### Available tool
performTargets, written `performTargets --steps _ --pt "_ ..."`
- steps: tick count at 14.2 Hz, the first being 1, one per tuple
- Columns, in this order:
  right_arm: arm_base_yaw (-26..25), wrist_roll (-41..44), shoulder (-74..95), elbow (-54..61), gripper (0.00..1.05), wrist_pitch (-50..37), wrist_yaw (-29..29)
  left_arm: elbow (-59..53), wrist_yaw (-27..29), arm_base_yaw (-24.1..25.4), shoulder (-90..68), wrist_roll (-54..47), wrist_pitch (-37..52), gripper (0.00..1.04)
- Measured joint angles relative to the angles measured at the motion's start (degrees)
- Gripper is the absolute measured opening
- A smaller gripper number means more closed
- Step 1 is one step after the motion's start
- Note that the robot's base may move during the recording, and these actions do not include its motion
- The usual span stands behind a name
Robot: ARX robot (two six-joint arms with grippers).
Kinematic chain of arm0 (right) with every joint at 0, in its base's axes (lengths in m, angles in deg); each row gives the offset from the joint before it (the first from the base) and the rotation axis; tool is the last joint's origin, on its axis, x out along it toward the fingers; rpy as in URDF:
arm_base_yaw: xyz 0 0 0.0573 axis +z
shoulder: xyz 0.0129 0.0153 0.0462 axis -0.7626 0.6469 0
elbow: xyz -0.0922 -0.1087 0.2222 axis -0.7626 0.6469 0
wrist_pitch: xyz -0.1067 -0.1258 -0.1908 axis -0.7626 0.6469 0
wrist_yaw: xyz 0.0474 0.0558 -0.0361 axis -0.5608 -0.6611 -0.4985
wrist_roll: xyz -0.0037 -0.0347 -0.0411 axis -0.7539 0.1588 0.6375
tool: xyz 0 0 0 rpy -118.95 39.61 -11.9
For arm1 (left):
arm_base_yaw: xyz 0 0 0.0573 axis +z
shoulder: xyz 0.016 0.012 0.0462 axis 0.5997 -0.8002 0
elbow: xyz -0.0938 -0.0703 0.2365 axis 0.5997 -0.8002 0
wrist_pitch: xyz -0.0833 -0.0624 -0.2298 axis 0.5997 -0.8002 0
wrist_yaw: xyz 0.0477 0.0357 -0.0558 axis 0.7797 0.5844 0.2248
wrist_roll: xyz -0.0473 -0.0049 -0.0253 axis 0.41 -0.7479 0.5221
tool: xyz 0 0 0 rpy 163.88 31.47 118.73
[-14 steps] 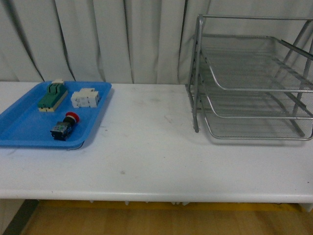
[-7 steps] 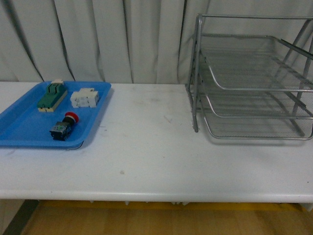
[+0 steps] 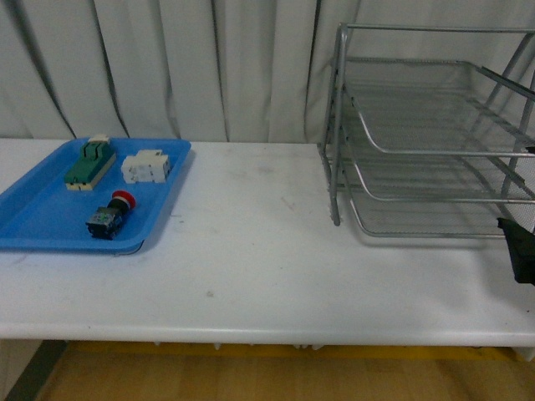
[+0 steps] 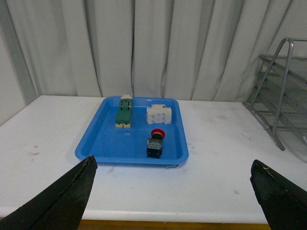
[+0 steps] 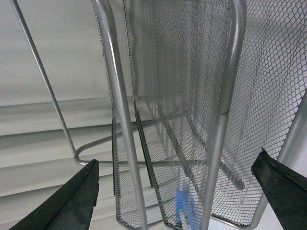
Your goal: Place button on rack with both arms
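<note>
The button (image 3: 109, 215), red cap on a dark body, lies on its side in the blue tray (image 3: 42, 219) at the table's left. The left wrist view also shows the button (image 4: 156, 143), well ahead of my open left gripper (image 4: 172, 163), which holds nothing. The silver mesh rack (image 3: 418, 154) stands at the back right, its three tiers bare. My right gripper (image 5: 177, 159) is open and close against the rack (image 5: 220, 96), whose mesh and tubes fill that view. A dark part of the right arm (image 3: 520, 251) shows by the rack's front right corner.
In the tray behind the button lie a green-and-beige terminal block (image 3: 90, 164) and a white blocky component (image 3: 146, 167). The white table (image 3: 267, 251) stretches between tray and rack. Grey curtains hang behind. The table's front edge is near.
A dark part of the right arm has come into the front view at the right edge, beside the rack. Button, tray and rack have not moved.
</note>
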Motion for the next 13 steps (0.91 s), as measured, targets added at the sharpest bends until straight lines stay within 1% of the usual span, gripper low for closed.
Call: performTargets --steps 5,10,11,13 --pt "4.4 2.5 4.9 -2.5 0.98 -0.1 0.2 0.0 0.0 0.0 0.0 0.0 0.0 0.98" --pt "4.5 4.6 8.8 -8.3 0.98 -0.2 -0.4 0.0 0.0 0.0 0.0 0.0 0.0 0.98" --pt "4.3 5.1 9.9 -9.3 0.89 -0.1 -0.5 0.0 0.0 0.0 0.0 0.0 0.0 0.98" --pt "3.8 6.2 10.6 -10.6 0.64 0.1 -0.5 0.0 0.0 0.0 0.0 0.0 0.0 0.98"
